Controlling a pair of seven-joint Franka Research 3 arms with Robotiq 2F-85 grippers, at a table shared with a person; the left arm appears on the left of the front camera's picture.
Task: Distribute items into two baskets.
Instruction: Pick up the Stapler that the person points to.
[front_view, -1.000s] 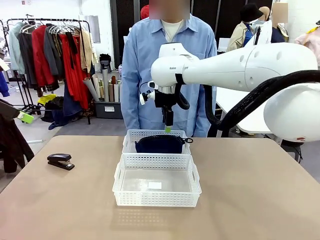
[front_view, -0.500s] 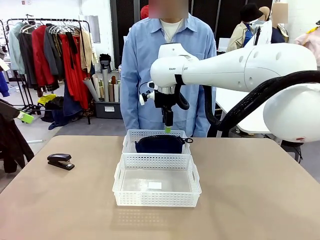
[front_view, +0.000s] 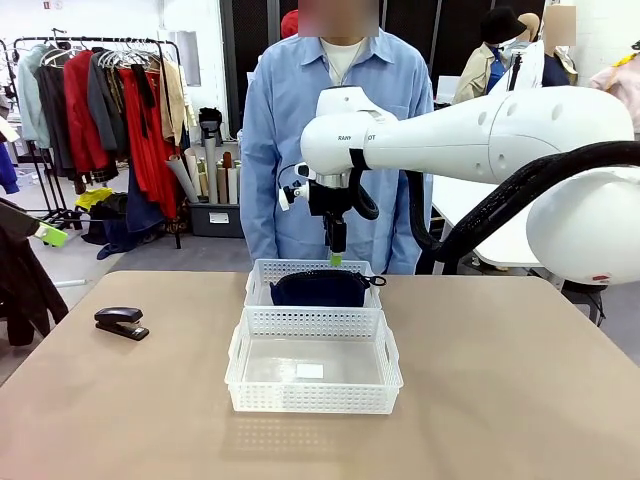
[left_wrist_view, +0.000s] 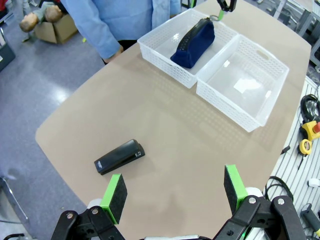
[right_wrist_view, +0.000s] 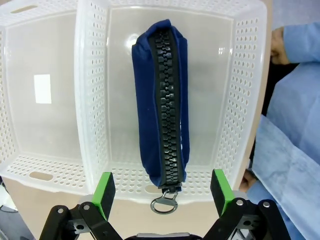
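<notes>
Centre frame, the right gripper hovers above the pouch (inside the smaller basket), fingers wide, empty; left gripper at the left edge, also wide and empty.

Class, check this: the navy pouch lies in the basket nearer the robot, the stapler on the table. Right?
No: the front view shows the pouch in the farther basket. The stapler is on the table.
</notes>
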